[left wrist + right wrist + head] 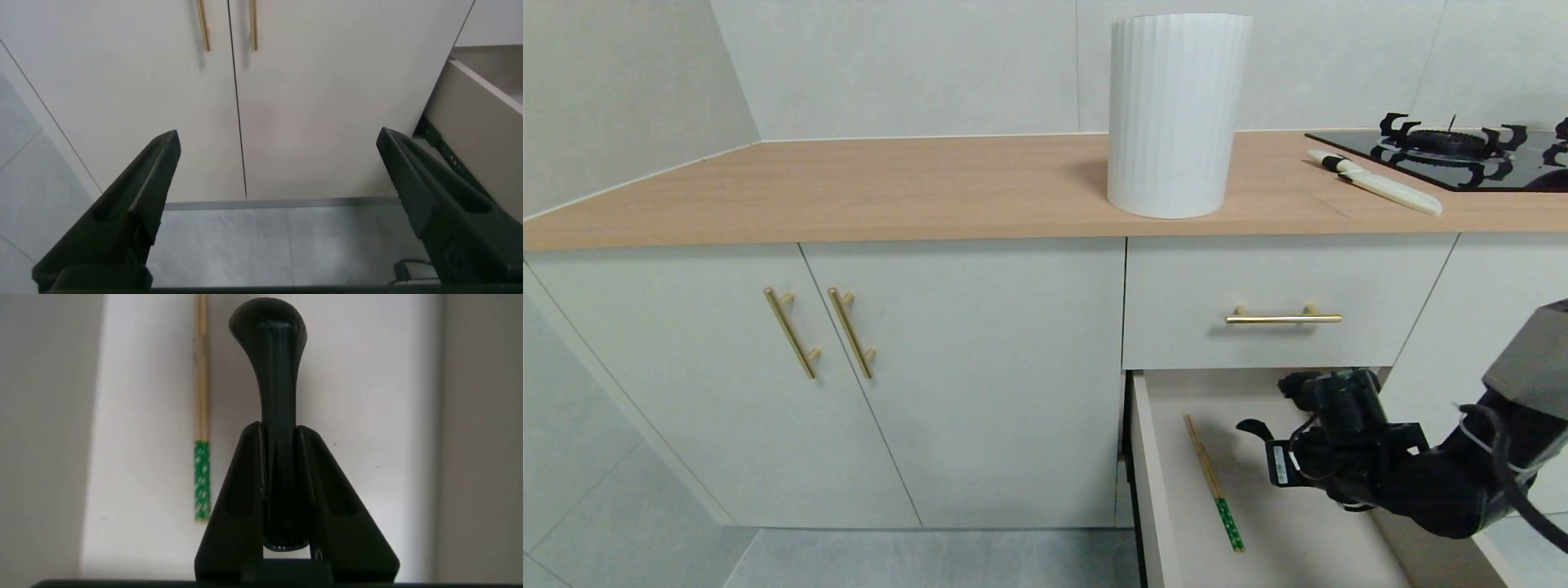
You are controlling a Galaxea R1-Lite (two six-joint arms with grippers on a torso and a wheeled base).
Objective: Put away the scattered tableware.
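- The right end effector (1282,457) hangs over the open drawer (1152,474), its 2 fingers pressed together on a black utensil (1254,426).
- In the right wrist view the same end effector (282,498) pinches the utensil (270,376) by its narrow part, and the rounded end sticks out past the fingertips.
- The left end effector (278,140) is spread wide and holds nothing. It faces the 2 cabinet doors (327,98) low down, just above the floor.
- The utensil is slim, glossy black and slightly curved. I cannot tell whether it is a spoon.
- A pair of chopsticks (1213,482), pale wood with green patterned ends, lies flat on the drawer bottom beside the utensil.
- A tall white ribbed container (1176,114) stands on the counter (890,188). Its contents are hidden.
- A pale knife (1380,184) lies on the counter, just beside the edge of the stove (1445,155).
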